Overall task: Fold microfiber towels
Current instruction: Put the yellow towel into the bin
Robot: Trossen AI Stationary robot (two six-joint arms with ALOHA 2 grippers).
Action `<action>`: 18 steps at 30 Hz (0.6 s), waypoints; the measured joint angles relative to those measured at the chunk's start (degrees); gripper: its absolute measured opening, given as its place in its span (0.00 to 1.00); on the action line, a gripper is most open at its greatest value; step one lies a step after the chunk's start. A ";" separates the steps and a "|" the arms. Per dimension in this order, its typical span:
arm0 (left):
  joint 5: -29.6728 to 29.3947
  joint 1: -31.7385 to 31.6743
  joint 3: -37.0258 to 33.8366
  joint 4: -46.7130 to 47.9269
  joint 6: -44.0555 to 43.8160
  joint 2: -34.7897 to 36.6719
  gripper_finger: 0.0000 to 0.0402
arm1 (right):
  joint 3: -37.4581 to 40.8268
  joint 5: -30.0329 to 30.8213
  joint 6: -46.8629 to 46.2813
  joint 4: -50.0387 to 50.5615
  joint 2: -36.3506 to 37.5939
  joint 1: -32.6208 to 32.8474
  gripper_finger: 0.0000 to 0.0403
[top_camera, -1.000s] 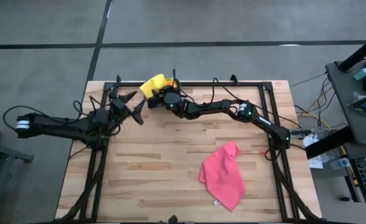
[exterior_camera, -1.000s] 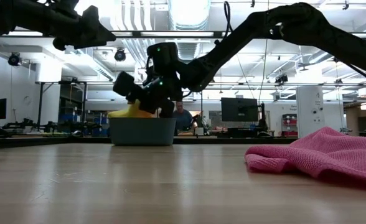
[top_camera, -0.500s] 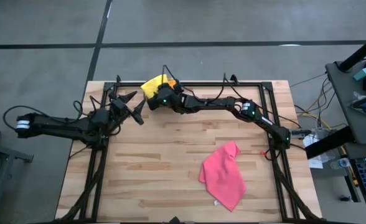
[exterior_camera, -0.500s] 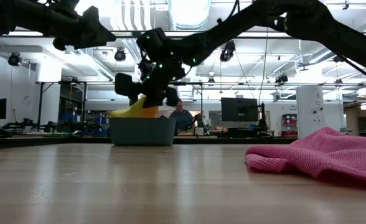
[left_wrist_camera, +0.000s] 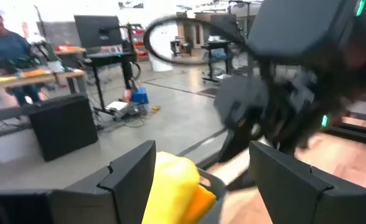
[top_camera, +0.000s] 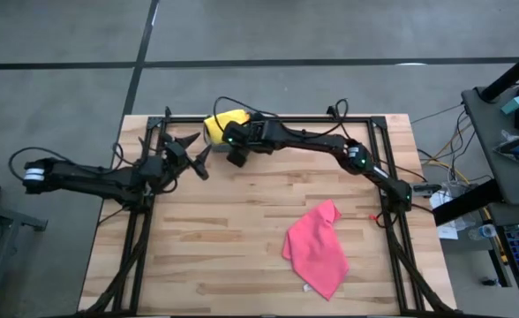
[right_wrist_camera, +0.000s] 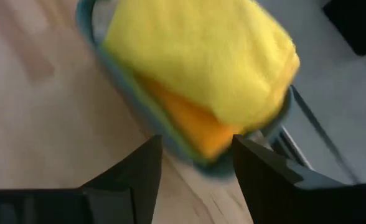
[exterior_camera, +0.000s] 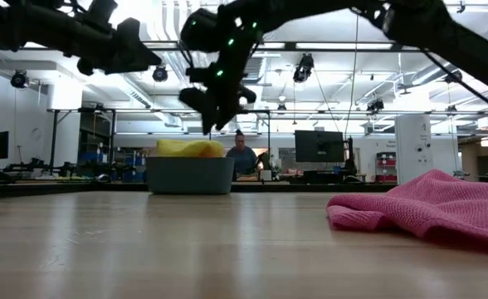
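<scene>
**Pink towel lies nearer my right arm**

High view: my right gripper [top_camera: 234,150] hangs empty, jaws apart, beside the teal plastic bin [top_camera: 214,124] holding the folded yellow microfiber towel [top_camera: 225,117]. The crumpled pink microfiber towel [top_camera: 317,249] lies toward the table's near-right corner. My left gripper [top_camera: 193,152] waits wide.

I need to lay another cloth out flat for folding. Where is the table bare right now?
Bare wood lies left of the pink towel, from the front edge up to the left gripper. The back edge is crowded: the bin holding the yellow towel over an orange one, with the right gripper open beside it.
</scene>
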State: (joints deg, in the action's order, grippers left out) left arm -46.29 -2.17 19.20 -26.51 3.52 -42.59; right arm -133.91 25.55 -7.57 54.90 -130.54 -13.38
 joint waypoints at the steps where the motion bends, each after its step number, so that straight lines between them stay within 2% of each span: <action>1: 0.59 0.00 0.00 0.12 -0.70 -0.29 0.61 | 0.07 -0.49 1.03 2.30 0.91 0.02 0.46; 8: 6.10 0.00 -0.02 0.07 -6.21 -2.88 0.61 | 0.10 -3.01 8.25 15.70 6.39 -0.05 0.43; 10: 7.23 0.00 0.03 0.09 -7.51 -3.54 0.61 | 0.18 -5.34 10.43 17.48 7.12 -0.06 0.42; 15: 15.09 0.02 0.44 0.03 -9.08 -4.99 0.61 | 1.08 -13.45 15.55 18.04 9.95 -0.62 0.40; 18: 15.71 -0.01 0.52 0.09 -9.25 -6.45 0.61 | 4.33 -18.78 18.00 15.50 12.16 -1.24 0.39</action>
State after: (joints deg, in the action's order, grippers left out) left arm -30.58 -2.18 19.73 -26.42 -5.74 -49.04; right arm -129.58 6.77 10.43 70.39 -118.38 -14.63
